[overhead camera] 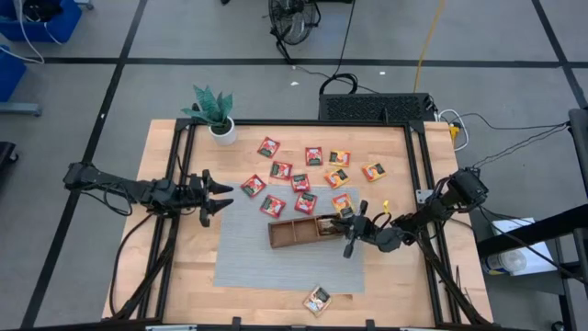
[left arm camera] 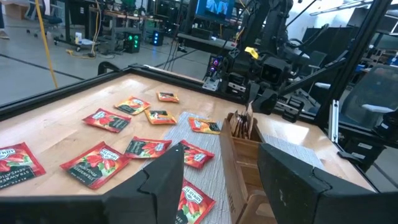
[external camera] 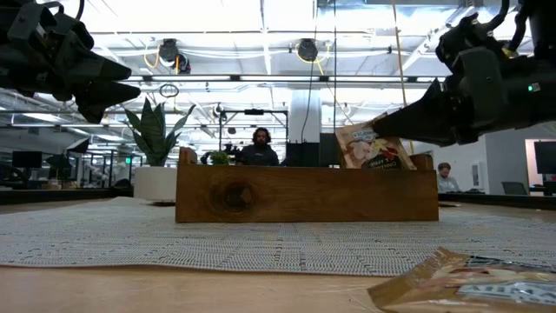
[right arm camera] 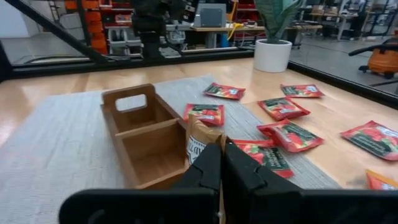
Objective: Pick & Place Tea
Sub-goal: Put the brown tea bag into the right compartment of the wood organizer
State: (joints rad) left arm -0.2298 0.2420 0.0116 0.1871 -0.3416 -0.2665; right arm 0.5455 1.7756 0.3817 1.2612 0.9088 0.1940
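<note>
Tea sachets (overhead camera: pixel 300 182) lie scattered across the far half of the table (overhead camera: pixel 404 285), mostly red ones with a few orange-yellow ones toward the right, some on bare wood and some on the grey mat (overhead camera: pixel 241 253). One more sachet (overhead camera: pixel 317 300) lies alone near the front edge of the table, just off the mat's front border; in the low view it shows close to the camera.

A brown wooden tray (overhead camera: pixel 294 232) with three compartments sits on the mat. The right gripper (overhead camera: pixel 348 230) is at the tray's right end, its fingers pinched tight on one sachet (external camera: pixel 372 146). That sachet stands upright at the right end compartment; the low view shows it sticking up above the tray wall, and the right wrist view shows it at the tray's edge between the fingertips. Whether its lower edge touches the tray floor cannot be told.

The left gripper (overhead camera: pixel 218 198) hangs over the left border of the mat, clear of the sachets, with its fingers spread apart and nothing between them. A potted plant (overhead camera: pixel 217 114) stands at the far left corner.
</note>
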